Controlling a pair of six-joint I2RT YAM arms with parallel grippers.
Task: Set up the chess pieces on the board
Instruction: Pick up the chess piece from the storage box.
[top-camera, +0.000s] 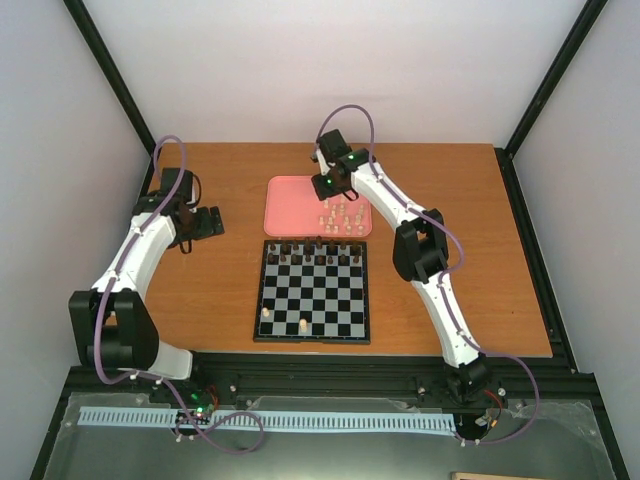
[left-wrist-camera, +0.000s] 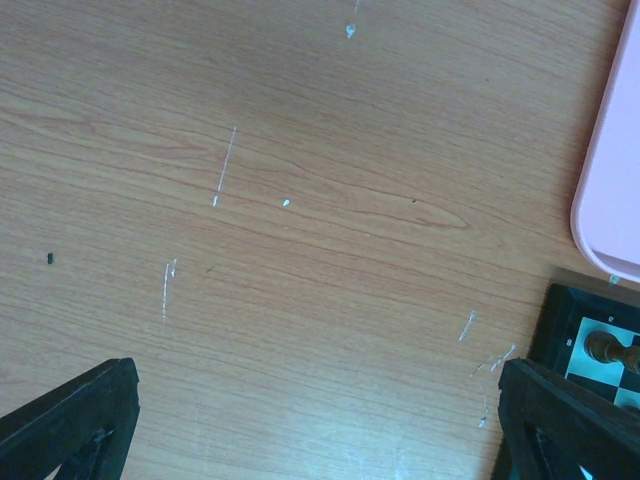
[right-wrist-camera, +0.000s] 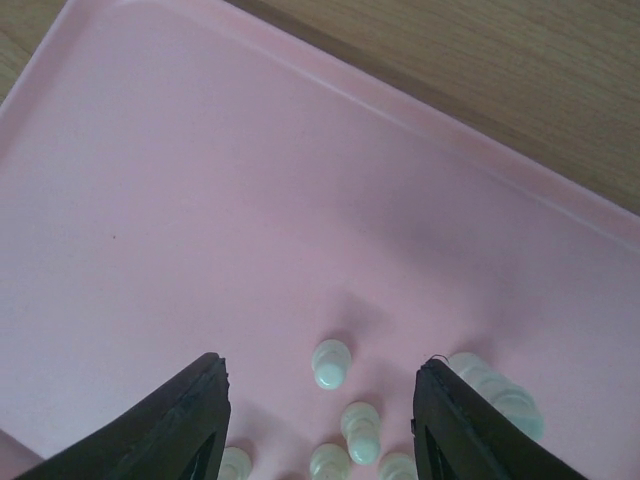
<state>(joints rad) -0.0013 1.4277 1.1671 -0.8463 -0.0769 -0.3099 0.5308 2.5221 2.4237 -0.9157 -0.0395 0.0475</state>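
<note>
Right gripper (right-wrist-camera: 320, 372) hung over the pink tray (right-wrist-camera: 200, 180), jaws apart, one of the cream chess pieces (right-wrist-camera: 331, 362) standing free between its fingers. Left gripper (left-wrist-camera: 320, 430), jaws wide, hovered over the wooden table (left-wrist-camera: 300, 200), the board (left-wrist-camera: 556, 312) just beside one finger.

The left arm (top-camera: 135, 250) and right arm (top-camera: 445, 300) are white shells with chunky black joints. A thin purple cable (top-camera: 352, 110) loops off each arm's twelve o'clock end, seen from above. Green lights (top-camera: 326, 183) glow on the right wrist. The left gripper (left-wrist-camera: 318, 370) and right gripper (right-wrist-camera: 322, 365) have matte black, wedge-shaped fingers.
</note>
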